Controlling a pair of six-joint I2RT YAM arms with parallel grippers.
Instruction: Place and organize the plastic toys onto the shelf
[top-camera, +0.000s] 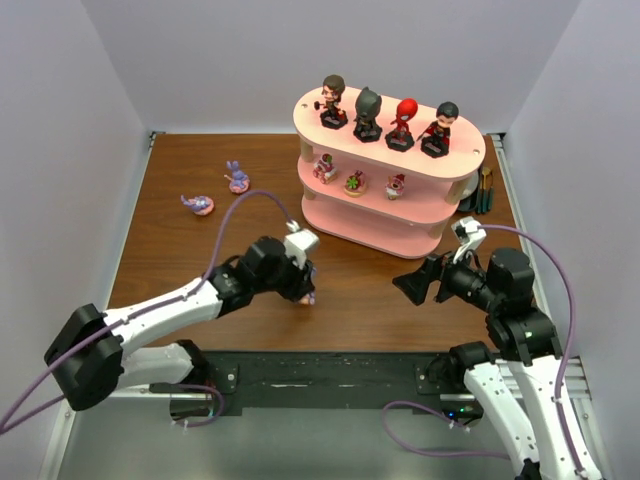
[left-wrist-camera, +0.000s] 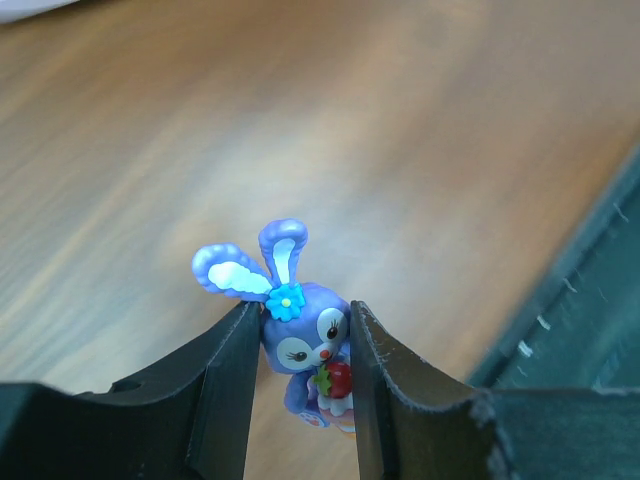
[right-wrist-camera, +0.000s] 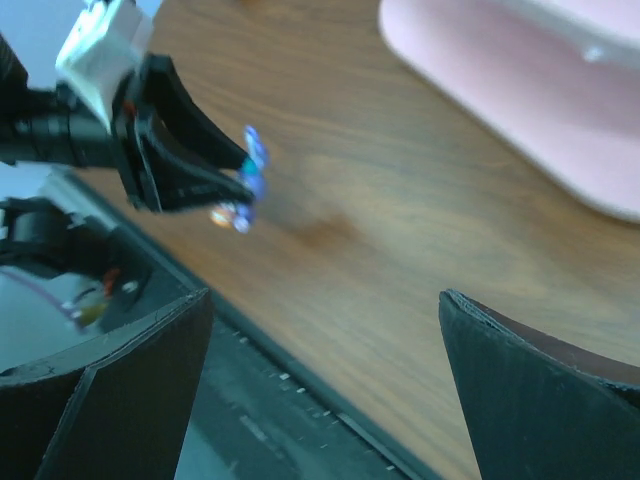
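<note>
Toward the left rear of the tabletop (top-camera: 170, 240) a purple creature (top-camera: 198, 205) and a second purple creature (top-camera: 238, 179) lie well apart from the shelf. Near the middle of the front edge the left gripper (top-camera: 304, 288) pinches the held creature (left-wrist-camera: 305, 345), its fingers (left-wrist-camera: 225, 390) pressed to either side of the head, ears upward; the step in hand looks like the carry. The shelf (top-camera: 385, 232) stands at the right rear, with big-headed figures (top-camera: 369, 112) on its top board and tiny figures (top-camera: 355, 183) on the middle one. The next move probably calls for bringing the toy right to the open right gripper, which closes on it before the left one lets go. The right gripper (top-camera: 412, 285), spread wide and holding nothing, hovers just before the shelf and will likely take the toy from the left gripper.
</note>
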